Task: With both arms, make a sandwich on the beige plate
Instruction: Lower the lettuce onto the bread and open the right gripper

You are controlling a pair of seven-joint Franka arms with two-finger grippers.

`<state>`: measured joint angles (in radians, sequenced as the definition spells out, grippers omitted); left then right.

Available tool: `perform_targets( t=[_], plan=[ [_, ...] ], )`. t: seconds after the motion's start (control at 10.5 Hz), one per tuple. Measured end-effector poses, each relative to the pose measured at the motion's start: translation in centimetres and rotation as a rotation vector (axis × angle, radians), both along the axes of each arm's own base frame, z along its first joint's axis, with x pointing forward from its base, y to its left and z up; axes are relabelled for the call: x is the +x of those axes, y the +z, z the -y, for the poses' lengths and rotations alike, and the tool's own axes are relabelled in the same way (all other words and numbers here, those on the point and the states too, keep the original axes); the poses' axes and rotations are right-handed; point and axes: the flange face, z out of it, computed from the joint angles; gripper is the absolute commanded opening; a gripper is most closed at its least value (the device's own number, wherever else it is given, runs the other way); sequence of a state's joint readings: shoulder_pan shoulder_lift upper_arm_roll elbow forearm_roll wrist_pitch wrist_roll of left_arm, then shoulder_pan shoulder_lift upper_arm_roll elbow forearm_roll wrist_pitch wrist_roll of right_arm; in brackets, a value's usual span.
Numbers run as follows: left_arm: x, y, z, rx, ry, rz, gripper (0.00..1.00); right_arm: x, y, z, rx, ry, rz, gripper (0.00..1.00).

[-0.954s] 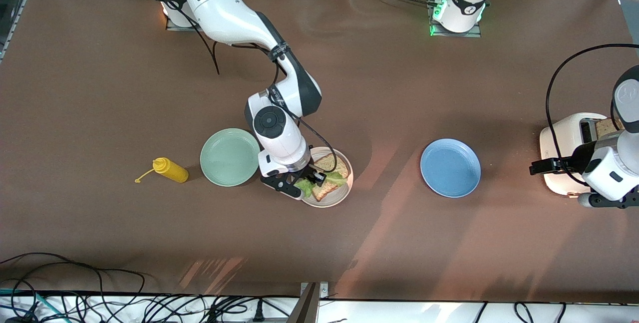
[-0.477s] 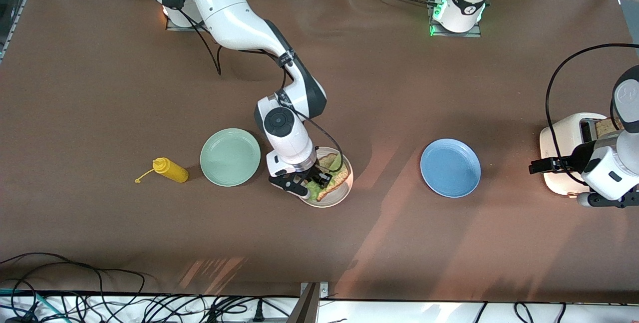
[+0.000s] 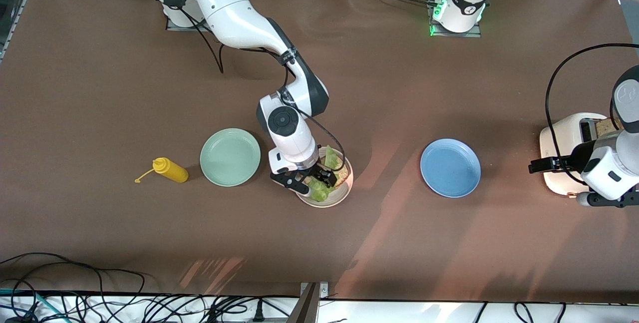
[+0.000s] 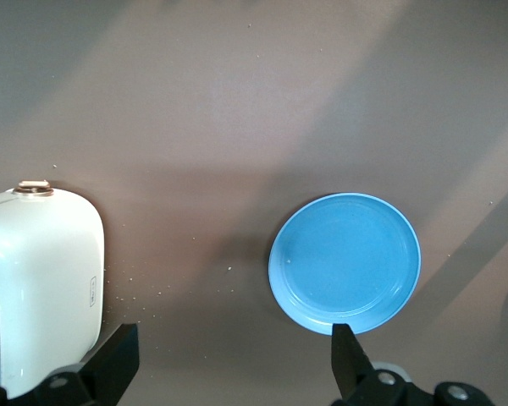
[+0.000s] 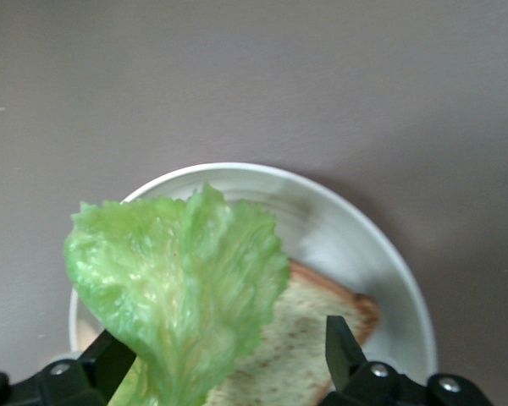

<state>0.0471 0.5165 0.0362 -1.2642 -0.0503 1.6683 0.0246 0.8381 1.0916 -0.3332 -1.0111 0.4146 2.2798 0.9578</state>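
Observation:
The beige plate [image 3: 346, 186] [image 5: 368, 241] sits mid-table and holds one brown bread slice [image 3: 342, 176] [image 5: 313, 338]. A ruffled green lettuce leaf [image 3: 319, 192] [image 5: 178, 283] lies partly over that slice and curls up against one finger. My right gripper [image 3: 310, 183] [image 5: 224, 364] hangs low over the plate, open, its fingers [image 5: 339, 342] wide on either side of the leaf and bread. My left gripper [image 3: 604, 201] [image 4: 233, 364] waits open and empty above the table beside the toaster [image 3: 566, 138] [image 4: 38, 279]. A second bread slice [image 3: 606, 126] stands in the toaster slot.
A mint-green plate [image 3: 230, 157] lies beside the beige plate toward the right arm's end, with a yellow squeeze bottle [image 3: 170, 169] past it. A blue plate [image 3: 450, 167] [image 4: 345, 263] lies between the beige plate and the toaster. Cables run along the table edge nearest the camera.
My right gripper has gone from shut to open over the beige plate, letting go of the lettuce, which now covers more of the bread. The left arm has stayed put.

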Motion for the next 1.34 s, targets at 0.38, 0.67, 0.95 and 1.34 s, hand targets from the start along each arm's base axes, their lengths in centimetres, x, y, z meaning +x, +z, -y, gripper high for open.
perform_targets(
  t=[0.38,0.67,0.95,1.34],
  plan=[
    [0.0,-0.1,0.0,-0.001,-0.011,-0.001,1.0,0.4,2.8,0.9,-0.033,-0.002,-0.044,1.0],
    [0.0,-0.1,-0.1,-0.002,-0.021,-0.001,1.0,0.5,3.1,0.9,-0.031,-0.004,-0.038,1.0],
    [0.0,-0.1,-0.1,-0.003,-0.025,0.0,1.0,0.8,3.2,0.8,-0.017,-0.007,-0.01,1.0],
    [0.0,-0.1,-0.1,-0.003,-0.025,-0.001,1.0,1.4,-0.1,1.2,-0.015,0.01,0.054,1.0]
  ],
)
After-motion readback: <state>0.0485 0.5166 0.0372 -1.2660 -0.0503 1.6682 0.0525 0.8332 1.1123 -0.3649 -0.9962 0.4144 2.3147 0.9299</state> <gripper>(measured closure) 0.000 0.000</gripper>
